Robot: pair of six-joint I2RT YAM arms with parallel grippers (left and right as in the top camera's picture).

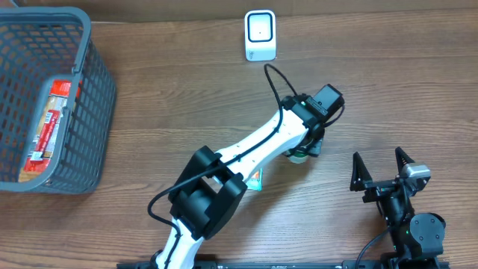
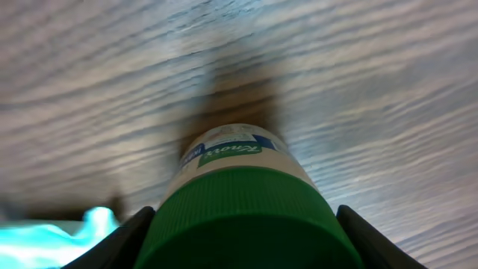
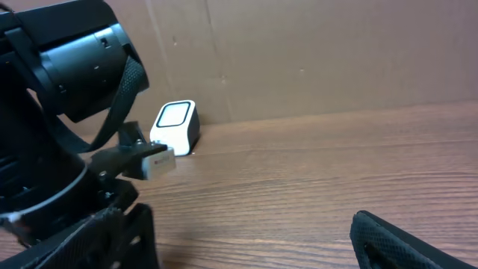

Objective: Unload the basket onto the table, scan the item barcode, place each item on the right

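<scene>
Position: the bottle point(image 2: 233, 153) sits between the fingers of my left gripper point(image 2: 246, 235), near the middle of the wooden table point(image 1: 388, 82). Its green cap point(image 2: 246, 205) is nearest my wrist camera and the labelled body points away from it, toward the table surface. The long axis therefore runs roughly along my fingers' reach. I cannot tell whether the bottle stands fully upright or leans.

Jaw condition, left: one finger stands at each side of the cap, very close to it. They are pressing on it.

Jaw condition, right: my right gripper point(image 1: 377, 154) is spread wide and holds nothing. It is near the table's front edge, well apart from the bottle.

Governing relation: the barcode scanner point(image 1: 261, 35) stands farther up the table, beyond the bottle and slightly to my left. My left arm is the nearer one. No barcode shows on the visible label, so I judge the bottle needs turning before it is presented to the scanner window.
</scene>
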